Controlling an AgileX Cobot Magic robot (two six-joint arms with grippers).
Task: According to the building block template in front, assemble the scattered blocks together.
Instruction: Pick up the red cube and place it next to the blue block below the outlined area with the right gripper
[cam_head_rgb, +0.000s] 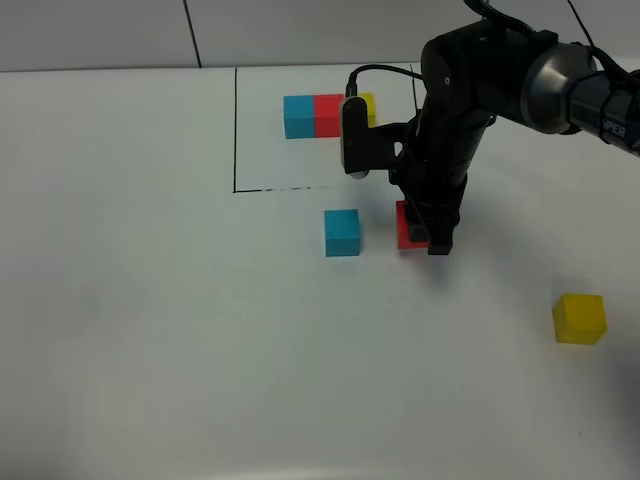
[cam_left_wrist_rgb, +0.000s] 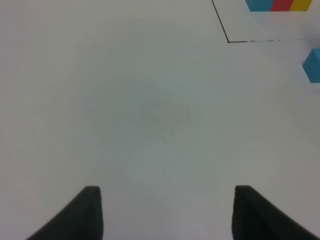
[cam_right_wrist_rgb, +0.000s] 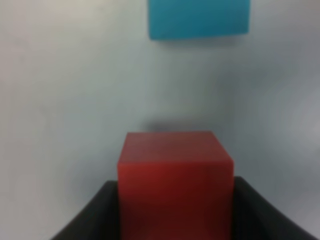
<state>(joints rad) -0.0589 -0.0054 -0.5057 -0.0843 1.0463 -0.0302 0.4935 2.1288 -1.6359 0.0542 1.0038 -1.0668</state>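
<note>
Red showed between the black fingers of the right claw (cam_head_rgb: 432, 238). The claw was closed on the red cube (cam_head_rgb: 405, 224), with one finger on each side of it. I could not tell if the cube was lifted or resting on the white worktop (cam_head_rgb: 150, 300).

The thing that mattered most was the blue cube (cam_head_rgb: 342, 233). It lay to the left of the red cube, about as near as the red one, with a strip of bare worktop between them. The right wrist view showed the blue cube (cam_right_wrist_rgb: 199, 19) straight ahead of the red cube (cam_right_wrist_rgb: 175, 175), lined up with it quite well.

The template row (cam_head_rgb: 318, 115) sat farther back, inside a thin black line (cam_head_rgb: 235, 130). It went blue, red, yellow from left to right, so I think the red cube needed to go left until it touched the blue cube's right side.

The yellow cube (cam_head_rgb: 580, 319) was alone, nearer and well off to the right.

The left claw (cam_left_wrist_rgb: 167, 215) was spread wide over bare worktop and held nothing. The right arm was the closer one for this job.
</note>
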